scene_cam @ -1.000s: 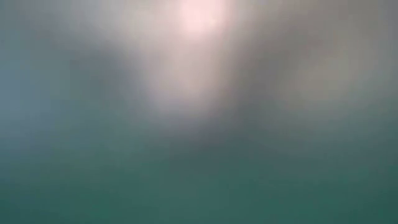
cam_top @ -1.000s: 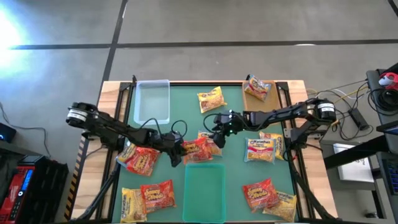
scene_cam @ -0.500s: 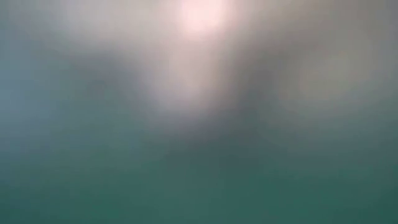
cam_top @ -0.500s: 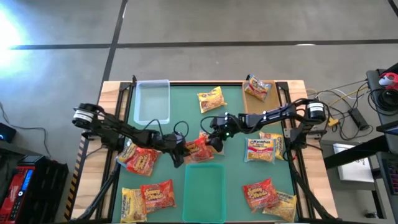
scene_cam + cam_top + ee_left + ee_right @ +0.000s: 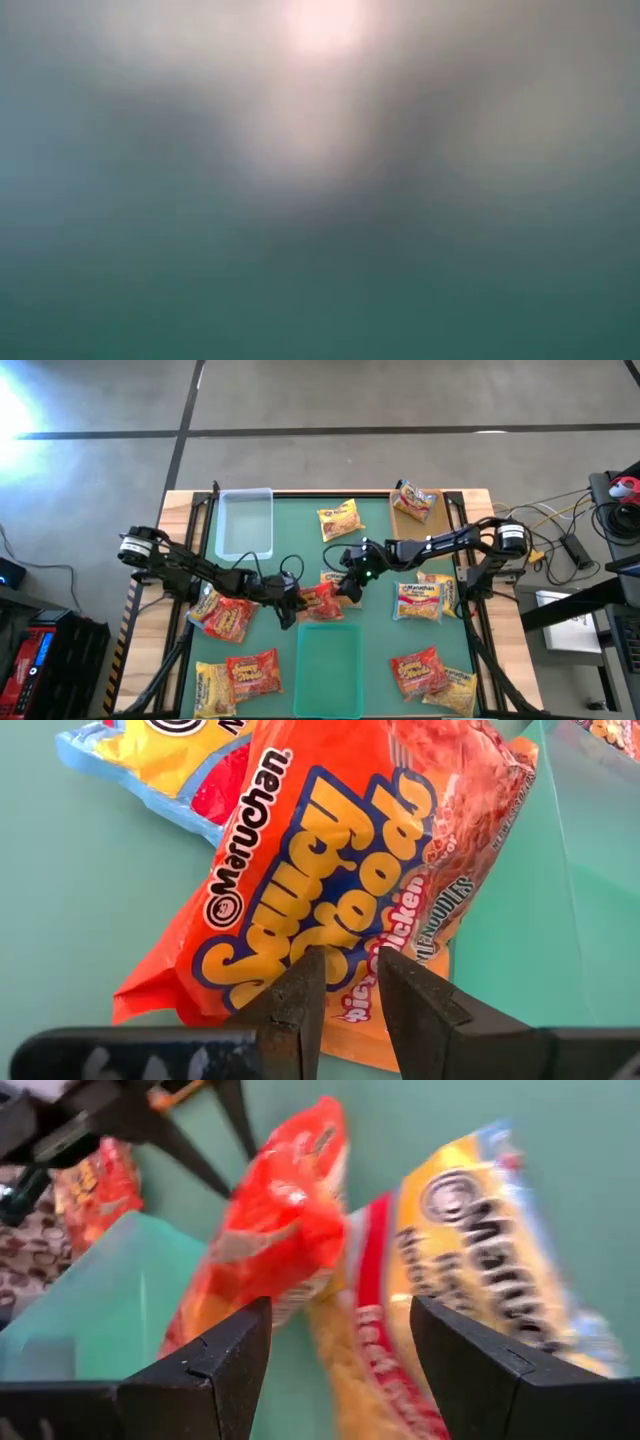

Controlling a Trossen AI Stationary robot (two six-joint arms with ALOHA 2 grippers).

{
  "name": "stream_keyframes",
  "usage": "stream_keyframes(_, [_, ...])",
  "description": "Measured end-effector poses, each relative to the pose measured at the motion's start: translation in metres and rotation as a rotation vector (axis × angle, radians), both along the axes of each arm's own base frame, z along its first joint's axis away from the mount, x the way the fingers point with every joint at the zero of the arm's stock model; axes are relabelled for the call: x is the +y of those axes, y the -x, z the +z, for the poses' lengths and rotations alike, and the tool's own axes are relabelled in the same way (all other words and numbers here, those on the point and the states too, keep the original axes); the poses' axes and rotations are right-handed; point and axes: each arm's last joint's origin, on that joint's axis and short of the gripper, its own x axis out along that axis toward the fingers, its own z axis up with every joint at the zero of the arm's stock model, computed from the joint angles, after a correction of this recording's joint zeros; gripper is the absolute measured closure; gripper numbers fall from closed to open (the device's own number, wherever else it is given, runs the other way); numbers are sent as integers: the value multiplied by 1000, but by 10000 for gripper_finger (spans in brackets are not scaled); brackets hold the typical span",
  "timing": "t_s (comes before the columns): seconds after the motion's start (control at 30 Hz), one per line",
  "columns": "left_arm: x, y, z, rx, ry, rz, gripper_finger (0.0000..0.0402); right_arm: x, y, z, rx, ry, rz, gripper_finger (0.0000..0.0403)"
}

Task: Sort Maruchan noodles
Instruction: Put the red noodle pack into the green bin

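Both dark arms reach inward to mid-table: left gripper (image 5: 345, 982) pinches closed (narrow gap between fingers), right gripper (image 5: 340, 1350) is partly open.

"Maruchan" on orange packet (image 5: 330, 890)

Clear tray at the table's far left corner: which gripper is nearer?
Left. The left gripper sits just toward the near side and right of the clear tray; the right gripper is farther right, past the table's centre.
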Motion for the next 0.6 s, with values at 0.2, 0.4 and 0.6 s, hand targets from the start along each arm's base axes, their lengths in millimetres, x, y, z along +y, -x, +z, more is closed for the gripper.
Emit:
stream_keyframes(0.2, [0, 1, 10, -45, -2, -7, 322, -21, 11, 13, 8, -1, -67, 174])
stream_keyframes(0.4, [-2, -2, 17, -105, 46, -52, 322, -43, 19, 25, -31, 10, -131, 174])
stream_keyframes(0.6, [-4, -2, 17, -104, 112, -48, 322, -50, 21, 26, -41, -11, -130, 174])
